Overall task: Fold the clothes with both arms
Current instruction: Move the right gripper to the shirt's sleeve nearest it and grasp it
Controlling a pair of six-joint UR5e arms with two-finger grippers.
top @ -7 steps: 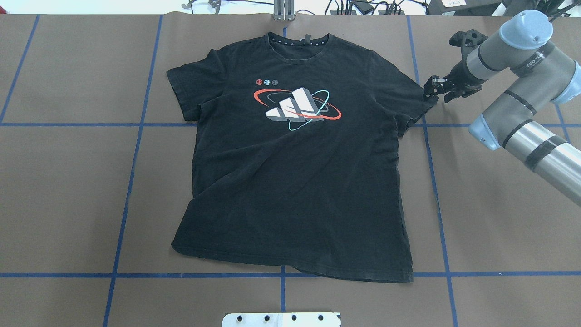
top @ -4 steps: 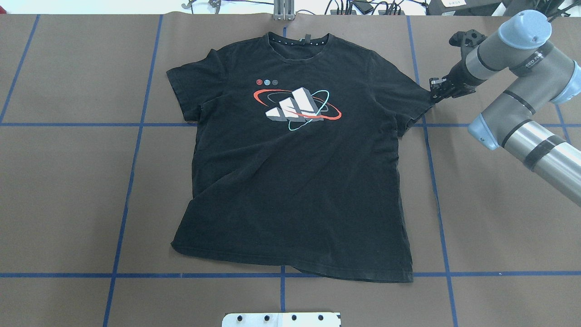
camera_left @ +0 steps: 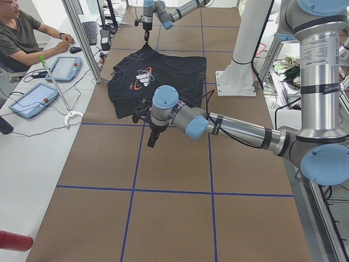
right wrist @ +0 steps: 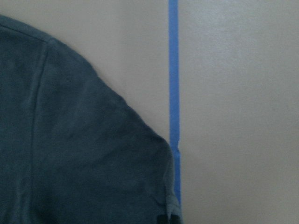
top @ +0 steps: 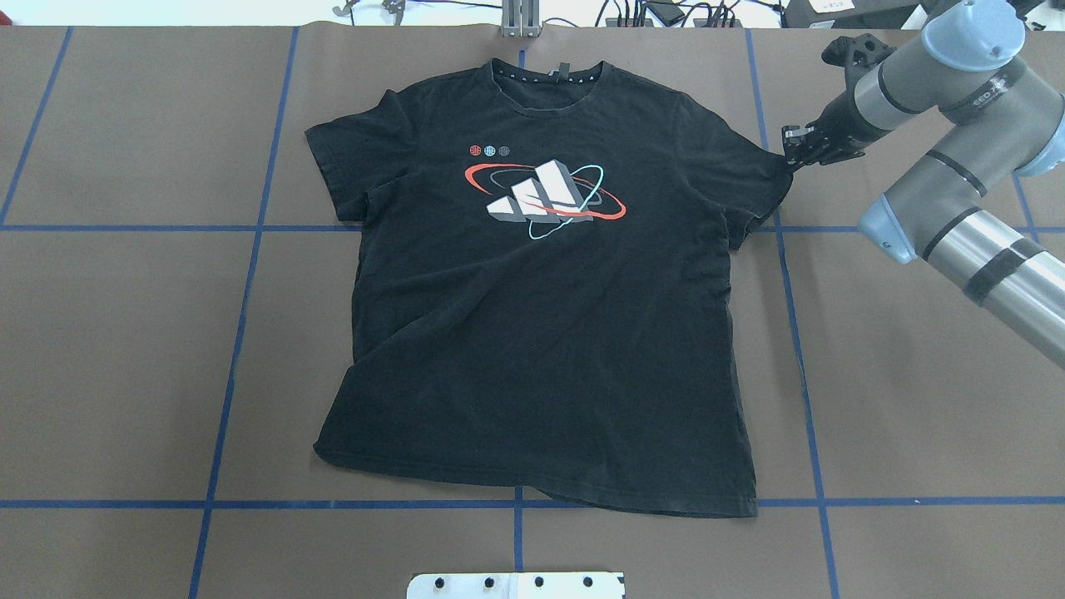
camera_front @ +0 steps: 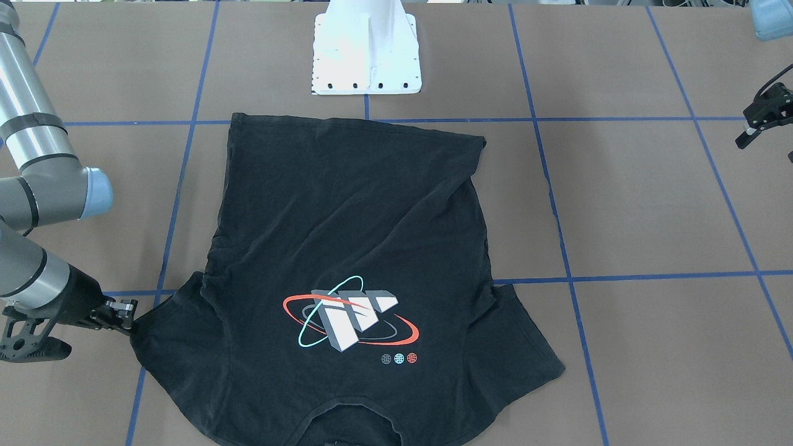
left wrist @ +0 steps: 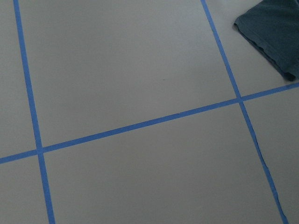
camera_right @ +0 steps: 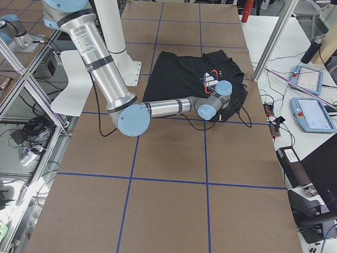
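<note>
Right gripper point(top: 790, 152) has just closed, fingers pinched onto the right sleeve point(top: 753, 179) tip, open a second ago | T-shirt point(top: 541, 333) flat mid-table point(top: 125, 349), collar far | left gripper point(camera_front: 761, 121) well apart, wide open | sleeve fold looks ready.

On both long sides of the black short-sleeved cotton T-shirt point(top: 532, 333), the brown paper-covered table point(top: 125, 349) lies flat and bare, and I can sweep low there. Just past its hem stands the white metal mounting base point(camera_front: 365, 56). Off its sleeve on my right, my own silver-grey right arm point(top: 965, 258) slants over the table. Beyond its collar, a grey metal post point(top: 520, 18) and black cables point(top: 666, 12) line the edge.
</note>
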